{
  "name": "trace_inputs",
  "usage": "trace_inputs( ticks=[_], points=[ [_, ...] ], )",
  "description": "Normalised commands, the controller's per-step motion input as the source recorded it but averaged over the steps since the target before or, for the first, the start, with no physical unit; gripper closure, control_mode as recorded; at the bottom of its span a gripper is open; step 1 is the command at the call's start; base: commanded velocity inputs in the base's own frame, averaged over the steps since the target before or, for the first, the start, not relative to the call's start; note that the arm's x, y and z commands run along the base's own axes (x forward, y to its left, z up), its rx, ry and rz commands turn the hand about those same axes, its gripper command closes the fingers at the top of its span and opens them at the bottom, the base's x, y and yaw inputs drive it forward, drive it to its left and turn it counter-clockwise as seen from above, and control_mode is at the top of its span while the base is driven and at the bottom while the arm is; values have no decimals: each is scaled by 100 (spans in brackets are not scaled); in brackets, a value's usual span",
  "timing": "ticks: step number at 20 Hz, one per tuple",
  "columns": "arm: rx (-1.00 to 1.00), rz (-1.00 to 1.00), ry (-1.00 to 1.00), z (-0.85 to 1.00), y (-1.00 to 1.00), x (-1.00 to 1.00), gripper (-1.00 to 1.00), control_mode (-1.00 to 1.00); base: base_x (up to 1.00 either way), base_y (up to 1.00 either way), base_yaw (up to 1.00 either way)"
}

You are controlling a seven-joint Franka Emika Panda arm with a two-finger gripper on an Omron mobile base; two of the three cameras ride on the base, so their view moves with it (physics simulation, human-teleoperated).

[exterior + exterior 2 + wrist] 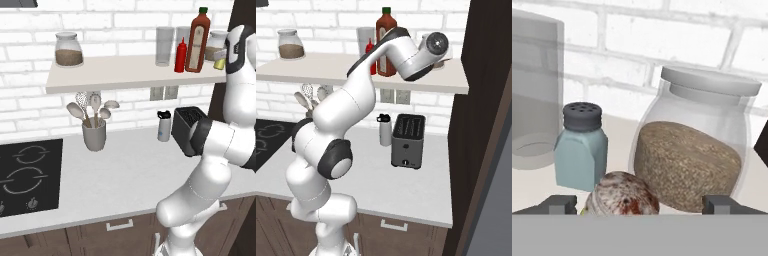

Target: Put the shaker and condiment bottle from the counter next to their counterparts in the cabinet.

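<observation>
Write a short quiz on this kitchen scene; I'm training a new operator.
1. What stands right beside the tall sauce bottle on the shelf? A) kettle B) red squeeze bottle C) mug
2. True or false: the end effector is shut on the glass jar.
3. Fill in: on the counter, the white flask stands beside the ____.
Key: 1 B; 2 false, it is open; 3 toaster.
</observation>
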Motion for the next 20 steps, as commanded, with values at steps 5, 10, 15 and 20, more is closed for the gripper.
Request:
trace_inputs(
  ticks=[5,10,15,20],
  points=[
    [0,14,-3,-5,2,0,-100,-100,0,0,0],
    [0,12,-1,-1,0,0,-100,-100,0,0,0],
    [0,12,0,0,0,-5,-100,-100,0,0,0],
    [0,5,0,0,2,-18,-100,-100,0,0,0]
  ],
)
